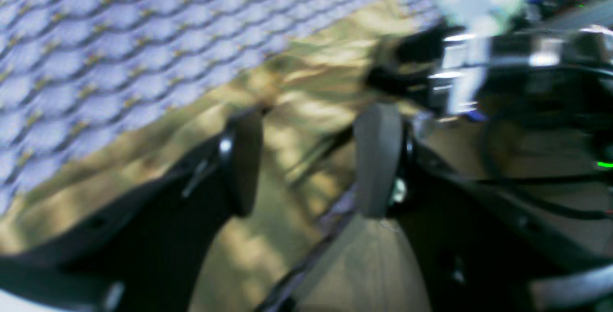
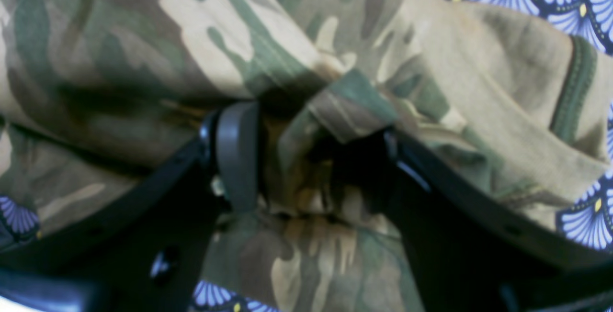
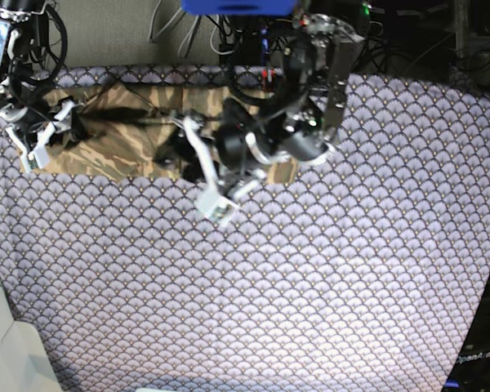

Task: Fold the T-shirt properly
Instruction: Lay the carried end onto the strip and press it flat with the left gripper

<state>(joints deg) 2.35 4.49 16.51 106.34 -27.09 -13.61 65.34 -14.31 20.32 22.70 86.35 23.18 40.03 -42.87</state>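
Two hands, T-shirt (image 2: pixel 306 63) bunched between right hand (image 2: pixel 311 159)

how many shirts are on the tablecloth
1. The T-shirt lies bunched along the far edge of the tablecloth, partly hidden under both arms; nothing else cloth-like shows, though the arms could hide more.

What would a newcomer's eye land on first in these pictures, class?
First, the purple scallop-patterned tablecloth filling the base view. Next, the camouflage T-shirt bunched along its far edge, with both arms bent over it. Close up, the right pincer has a fold of that cloth between its fingers.
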